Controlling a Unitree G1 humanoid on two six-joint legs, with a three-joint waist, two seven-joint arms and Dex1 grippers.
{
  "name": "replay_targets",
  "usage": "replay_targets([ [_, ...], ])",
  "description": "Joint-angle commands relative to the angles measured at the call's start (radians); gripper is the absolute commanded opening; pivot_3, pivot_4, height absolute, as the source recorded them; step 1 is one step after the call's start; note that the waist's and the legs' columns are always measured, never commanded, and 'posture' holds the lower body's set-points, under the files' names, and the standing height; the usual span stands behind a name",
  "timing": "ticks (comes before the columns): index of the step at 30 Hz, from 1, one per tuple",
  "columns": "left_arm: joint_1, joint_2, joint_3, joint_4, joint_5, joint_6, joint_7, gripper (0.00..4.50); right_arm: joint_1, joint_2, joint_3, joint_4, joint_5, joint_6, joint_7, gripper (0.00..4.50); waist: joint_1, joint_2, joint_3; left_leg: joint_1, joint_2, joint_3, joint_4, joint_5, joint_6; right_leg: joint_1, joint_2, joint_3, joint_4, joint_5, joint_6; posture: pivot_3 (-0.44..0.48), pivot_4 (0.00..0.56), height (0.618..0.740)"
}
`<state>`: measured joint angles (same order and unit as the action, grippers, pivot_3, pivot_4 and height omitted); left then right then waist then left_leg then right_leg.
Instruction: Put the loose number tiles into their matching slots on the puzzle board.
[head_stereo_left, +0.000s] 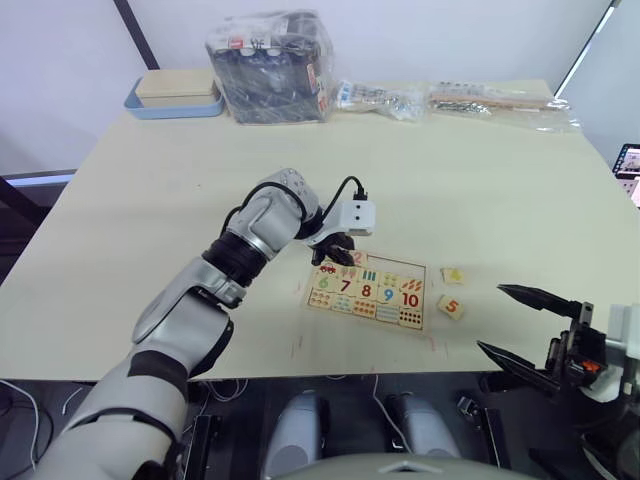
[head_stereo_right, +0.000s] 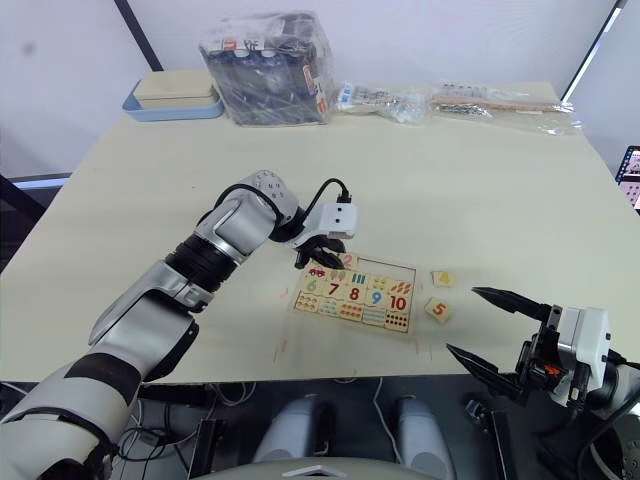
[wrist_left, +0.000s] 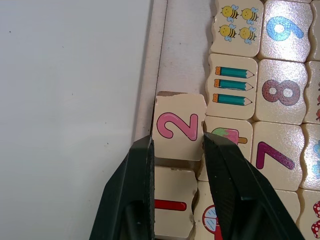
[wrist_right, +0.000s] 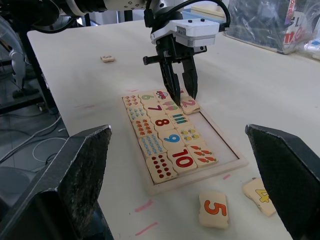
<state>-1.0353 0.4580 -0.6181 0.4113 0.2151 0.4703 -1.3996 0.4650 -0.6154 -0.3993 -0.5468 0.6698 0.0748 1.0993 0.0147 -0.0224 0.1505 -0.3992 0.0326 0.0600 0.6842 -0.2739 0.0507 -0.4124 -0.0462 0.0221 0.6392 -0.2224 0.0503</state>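
Tile 2 (wrist_left: 177, 126) sits between left end effector (wrist_left: 177, 150) fingers, on puzzle board (wrist_right: 235, 159).

A small square light-wood tile (wrist_left: 179, 126) had a pink 2. The flat wooden board (wrist_right: 220, 141) showed 6, 7, 8, 9 and 10. Two loose wood tiles on the table read a red 5 (wrist_right: 214, 209) and a yellow 4 (wrist_right: 260, 196).

Left tool (wrist_right: 181, 95) stands over puzzle board (head_stereo_left: 368, 292) top-left corner, blocking approach there. Rest of top row open, bare recess. Tiles 4 (head_stereo_left: 453, 275) and 5 (head_stereo_left: 450, 307) lie on tabletop (head_stereo_left: 180, 200) right of board, open room around. Right tool (head_stereo_left: 520, 325) clear, near edge.
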Motion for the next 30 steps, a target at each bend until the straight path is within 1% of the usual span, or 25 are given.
replay_targets([
  [1,-0.013,0.005,0.002,0.005,0.018,-0.006,-0.003,0.96,-0.001,0.002,-0.001,-0.028,0.003,-0.020,-0.005,4.50,0.000,0.000,0.000,0.000,0.000,0.000,0.000,0.000,0.000,0.000,0.000,0.000,0.000,0.000,0.000,0.000,0.150,0.740],
  [18,-0.041,0.020,-0.003,-0.022,0.038,0.018,-0.054,0.96,0.000,0.004,0.010,-0.029,0.001,-0.026,-0.017,4.50,0.000,0.000,0.000,0.000,0.000,0.000,0.000,0.000,0.000,0.000,0.000,0.000,0.000,0.000,0.000,0.000,0.150,0.740],
  [30,-0.057,0.015,-0.007,-0.004,0.062,0.014,-0.064,0.96,0.001,0.005,0.018,-0.026,-0.001,-0.036,-0.023,4.50,0.000,0.000,0.000,0.000,0.000,0.000,0.000,0.000,0.000,0.000,0.000,0.000,0.000,0.000,0.000,0.000,0.150,0.740],
])
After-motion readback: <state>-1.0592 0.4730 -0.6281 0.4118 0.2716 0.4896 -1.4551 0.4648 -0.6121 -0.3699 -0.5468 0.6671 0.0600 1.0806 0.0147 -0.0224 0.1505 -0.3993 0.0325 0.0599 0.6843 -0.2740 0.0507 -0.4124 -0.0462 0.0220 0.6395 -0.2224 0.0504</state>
